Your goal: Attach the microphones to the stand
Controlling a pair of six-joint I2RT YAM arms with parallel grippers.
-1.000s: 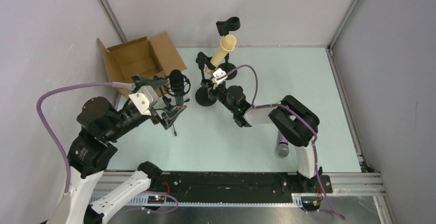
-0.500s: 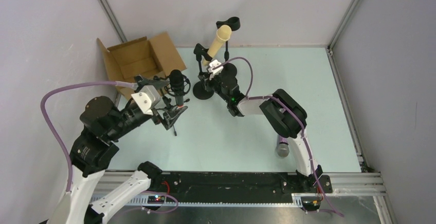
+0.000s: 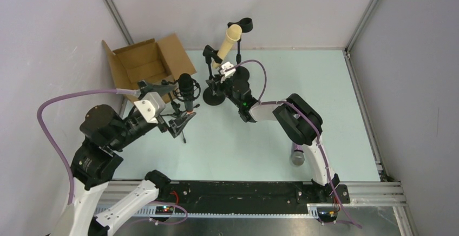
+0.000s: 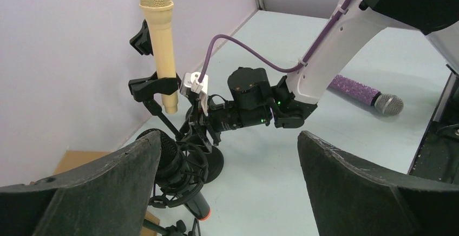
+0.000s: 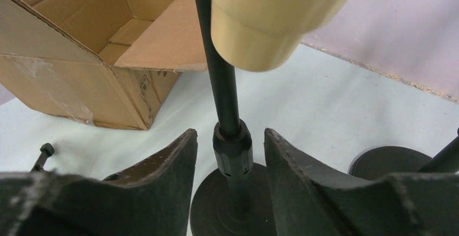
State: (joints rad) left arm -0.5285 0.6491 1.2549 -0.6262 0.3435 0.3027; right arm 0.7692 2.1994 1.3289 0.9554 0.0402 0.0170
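Note:
The cream-beige microphone (image 3: 227,43) sits in the clip of a black stand (image 3: 215,96) and points up and back; it also shows in the left wrist view (image 4: 160,41). My right gripper (image 3: 217,86) is open, its fingers on either side of that stand's pole collar (image 5: 233,148) with narrow gaps. The microphone's butt end (image 5: 265,25) hangs just above. The black microphone with the orange end (image 3: 186,89) hangs in a shock mount on a small tripod. My left gripper (image 3: 181,119) is open and empty beside it. The purple glitter microphone (image 4: 368,95) lies on the table near the right arm's base.
An open cardboard box (image 3: 142,63) stands at the back left, close to the stands. A second stand with an empty clip (image 3: 241,26) is at the back; its round base (image 5: 389,163) is right of my right gripper. Walls enclose the table.
My right gripper has moved forward to the stand's pole, and the cream microphone has swung more upright and to the back left. My left arm has barely shifted.

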